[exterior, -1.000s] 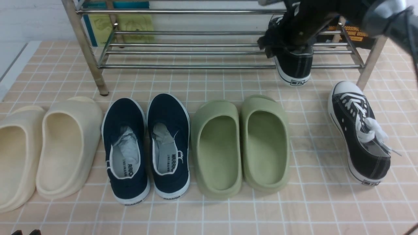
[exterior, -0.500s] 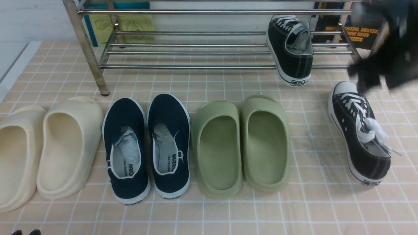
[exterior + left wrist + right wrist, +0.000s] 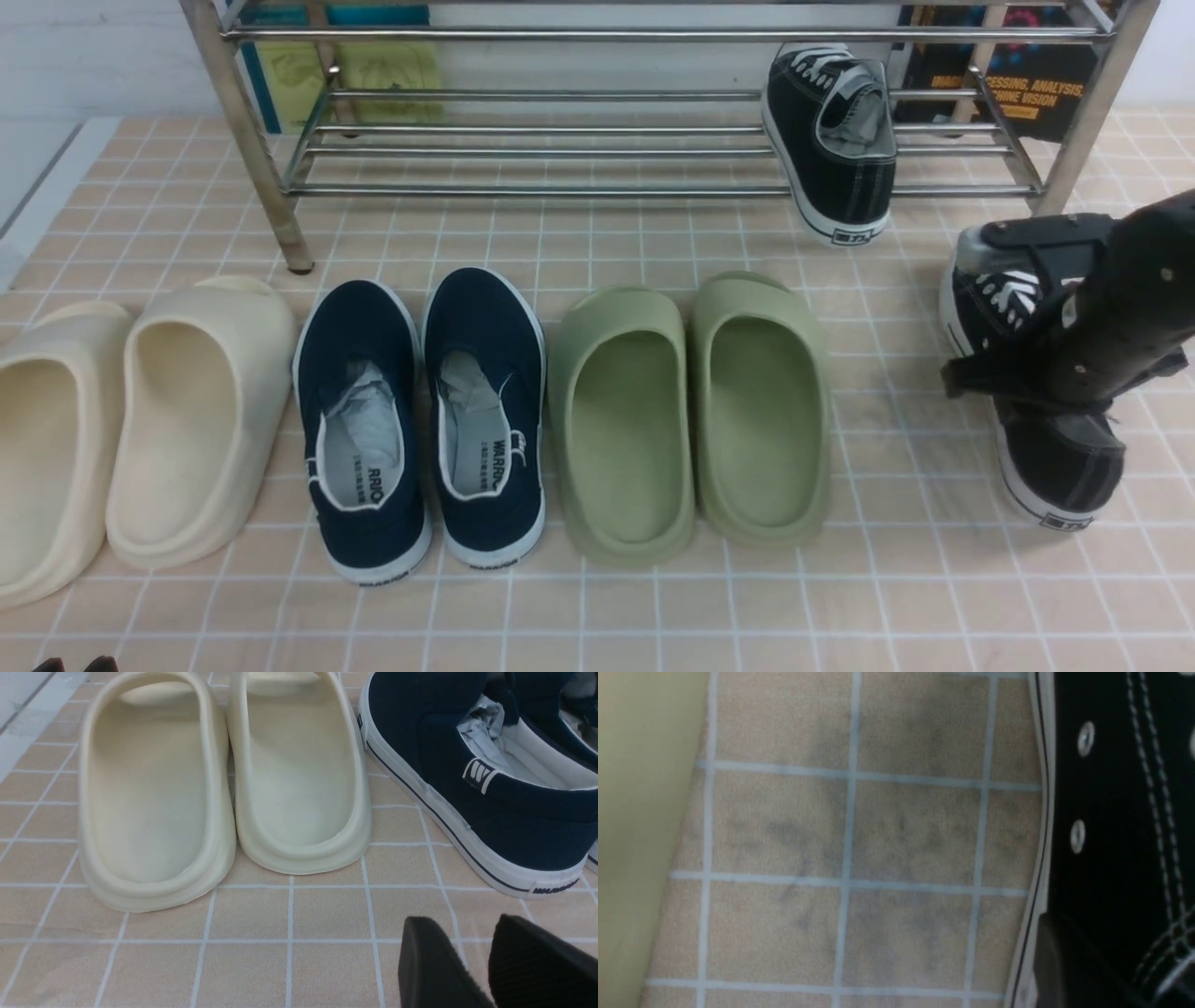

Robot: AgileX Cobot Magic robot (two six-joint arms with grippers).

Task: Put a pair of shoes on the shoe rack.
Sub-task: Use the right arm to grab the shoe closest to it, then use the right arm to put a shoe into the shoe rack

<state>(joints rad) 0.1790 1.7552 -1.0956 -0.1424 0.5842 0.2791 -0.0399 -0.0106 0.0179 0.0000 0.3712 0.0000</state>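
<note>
One black sneaker (image 3: pixel 831 159) with white laces lies on the lower bars of the silver shoe rack (image 3: pixel 560 190) at its right end, heel hanging over the front bar. The other black sneaker (image 3: pixel 1064 467) lies on the checked cloth at the right, in front of the rack's leg. My right gripper (image 3: pixel 966 313) is low over this sneaker's laces and is closing on it. In the right wrist view one finger (image 3: pixel 1057 961) lies against the sneaker's (image 3: pixel 1111 812) white sole edge; the other is out of frame. My left gripper (image 3: pixel 472 938) is partly open and empty, low by the table's front edge (image 3: pixel 70 665).
In a row in front of the rack are cream slides (image 3: pixel 140 420), navy slip-ons (image 3: pixel 420 420) and green slides (image 3: pixel 691 420). Books (image 3: pixel 1008 84) stand behind the rack. A green slide (image 3: pixel 635 812) lies over two tiles from the sneaker on the cloth.
My right gripper let go of the sneaker on the rack, drew back to the right and came down over the sneaker on the cloth. The left arm has not moved.
</note>
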